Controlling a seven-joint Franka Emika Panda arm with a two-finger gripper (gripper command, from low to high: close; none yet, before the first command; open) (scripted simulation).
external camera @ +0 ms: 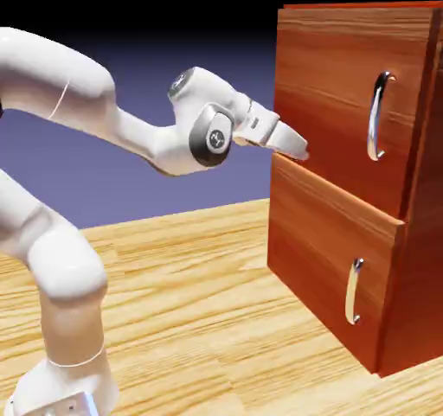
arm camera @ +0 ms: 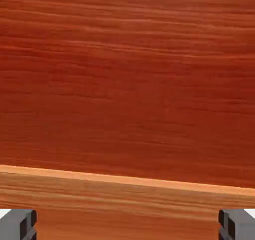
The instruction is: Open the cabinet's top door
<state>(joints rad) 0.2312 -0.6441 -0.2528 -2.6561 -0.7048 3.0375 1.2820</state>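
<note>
Open fingers (arm camera: pixel 229 225) seem near the top door's (external camera: pixel 333 94) lower edge.

Ext. view: cabinet (external camera: pixel 346 189) at R of frame is coloured reddish-brown, w/ darker wood-grain streaks. Top door (external camera: pixel 337 103), upper R, is grained in the same red-brown; its handle (external camera: pixel 375 120) is seen as silver w/ dark patches. Lower handle (external camera: pixel 351 293), lower R, is tinted silver-cream. Arm (external camera: pixel 65 68) at L is finished in white, w/ dark grey joint caps. Tabletop (external camera: pixel 199 319), bottom, is streaked pale yellow/tan. Backdrop (external camera: pixel 216 60) is shaded blue-violet, black at top. Hand view: pale orange strip (arm camera: pixel 124 179) is seen below deep-red grain; fingertips (arm camera: pixel 15 225), bottom corners, are coloured grey.
</note>
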